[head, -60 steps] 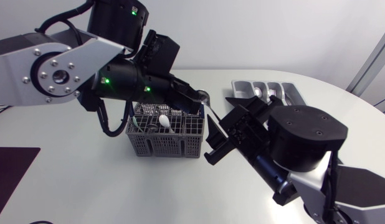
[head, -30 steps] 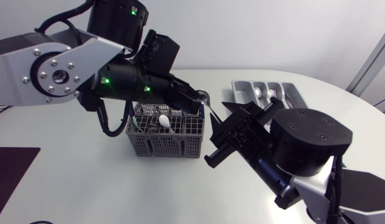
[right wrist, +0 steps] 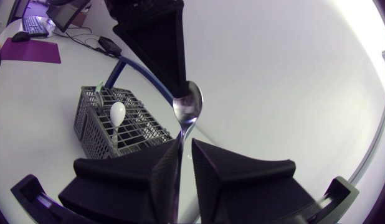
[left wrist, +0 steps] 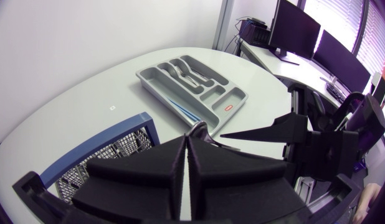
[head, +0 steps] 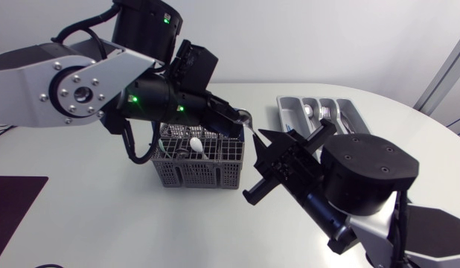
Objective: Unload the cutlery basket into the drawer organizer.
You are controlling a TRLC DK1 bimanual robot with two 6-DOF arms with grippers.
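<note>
The spoon [right wrist: 187,104] is in the air just above the corner of the cutlery basket [head: 193,177] on the side facing the drawer organizer [left wrist: 214,99], which sits well apart on the table. The left gripper [left wrist: 189,138] is closed on the bowl end, with most of the bowl poking out past it. The handle runs down into the right gripper [right wrist: 185,146], whose fingers stand a little apart with a strip of light beside the handle, so I judge it not clamped. This looks like a hand-over. To do it well, the right one should close squarely on the handle and hold firm before the left lets go. Releasing early would likely drop the spoon.
</note>
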